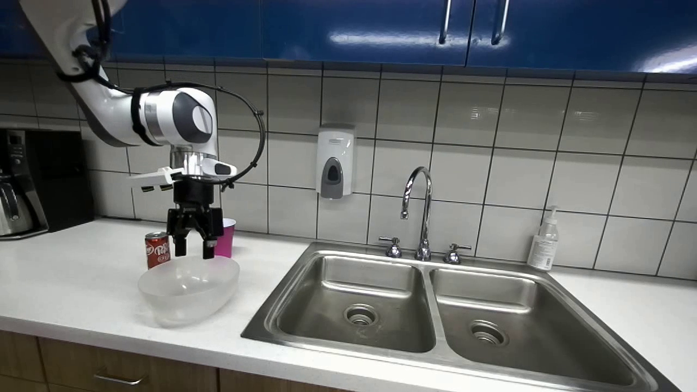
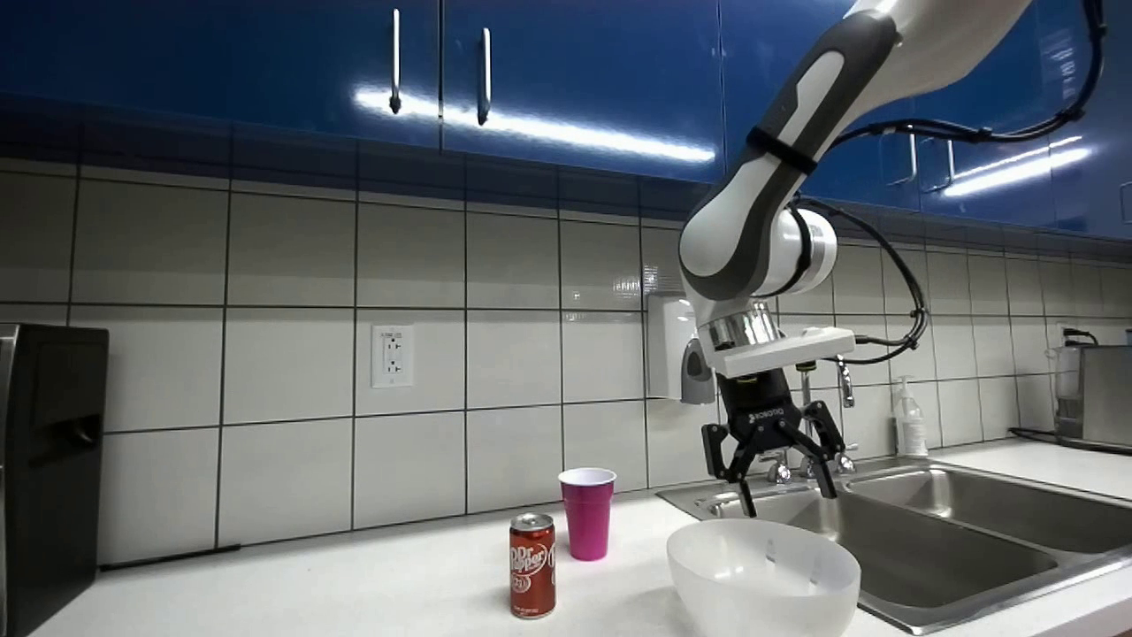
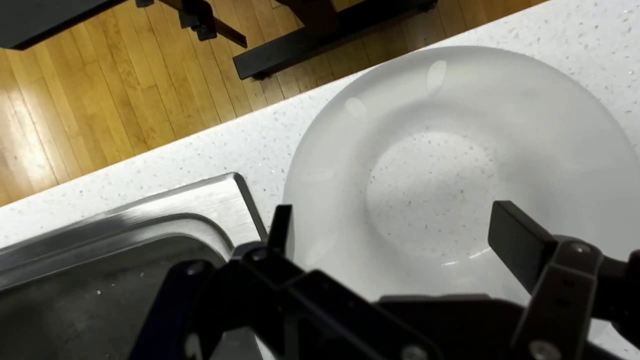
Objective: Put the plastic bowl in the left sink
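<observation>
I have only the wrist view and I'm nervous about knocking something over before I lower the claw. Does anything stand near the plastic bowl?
Observer: Yes. In an exterior view, a dark red soda can stands upright on the counter, apart from the plastic bowl.
Operator: Only that?
Observer: No, an upright pink cup stands closer to the tiled wall.
Operator: And anything tall by the left sink?
Observer: A chrome faucet rises on the wall side, roughly in line with the divider between it and the right-hand basin.
</observation>
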{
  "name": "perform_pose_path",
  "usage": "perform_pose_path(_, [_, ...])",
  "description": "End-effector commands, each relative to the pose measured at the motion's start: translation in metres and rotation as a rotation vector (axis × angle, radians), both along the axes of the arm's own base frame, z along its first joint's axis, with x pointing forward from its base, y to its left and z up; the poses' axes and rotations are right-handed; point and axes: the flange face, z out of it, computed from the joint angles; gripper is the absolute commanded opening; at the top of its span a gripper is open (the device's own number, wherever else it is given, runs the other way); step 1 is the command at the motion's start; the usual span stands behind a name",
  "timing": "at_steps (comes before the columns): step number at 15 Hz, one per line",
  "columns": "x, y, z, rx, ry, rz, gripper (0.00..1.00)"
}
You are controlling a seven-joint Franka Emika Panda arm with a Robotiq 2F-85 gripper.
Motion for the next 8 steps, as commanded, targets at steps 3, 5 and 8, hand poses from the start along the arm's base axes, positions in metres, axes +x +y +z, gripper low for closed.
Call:
perform_pose_path(3, [0.036, -0.027, -0.021, -0.049, 0.004, -0.017, 1.00])
perform_pose_path(5, [0.042, -0.036, -0.027, -0.052, 0.008, -0.027, 1.00])
perform_pose_path(8, [0.047, -0.044, -0.038, -0.046, 0.013, -0.032, 1.00])
